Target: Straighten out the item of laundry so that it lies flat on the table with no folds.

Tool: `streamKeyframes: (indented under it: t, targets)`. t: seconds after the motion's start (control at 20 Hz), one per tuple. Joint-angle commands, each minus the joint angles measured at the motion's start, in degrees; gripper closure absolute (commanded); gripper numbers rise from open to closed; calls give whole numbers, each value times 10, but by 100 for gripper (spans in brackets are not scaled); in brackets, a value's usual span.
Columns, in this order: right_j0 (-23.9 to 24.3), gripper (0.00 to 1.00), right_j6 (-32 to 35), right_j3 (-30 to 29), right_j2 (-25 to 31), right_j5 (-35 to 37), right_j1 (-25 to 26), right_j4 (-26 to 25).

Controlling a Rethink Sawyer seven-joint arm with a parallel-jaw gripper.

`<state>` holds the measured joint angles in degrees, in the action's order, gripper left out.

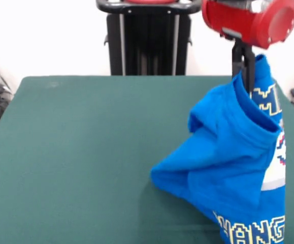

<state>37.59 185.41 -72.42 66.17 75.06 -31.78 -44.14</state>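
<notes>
The gripper (244,76) is up at about 1 o'clock in the front view, pinched on the top edge of the blue T-shirt (228,157). The shirt hangs straight down from it toward 5 o'clock, bunched and folded over itself. Its lower part rests on the green table (75,152), spreading out toward the middle. You can see bits of yellow-outlined block lettering near the bottom edge and up by the fingers.
</notes>
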Motion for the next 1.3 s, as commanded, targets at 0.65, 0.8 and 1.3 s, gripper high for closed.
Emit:
streamKeyframes:
  t: [0.65, 0.8, 1.3]
  targets:
    - [-78, 100, 85, -114, -242, -162, -15, -25]
    - [-89, 100, 80, -124, -266, -134, -30, -1]
    - [-133, 100, 141, -134, -314, -56, -77, 179]
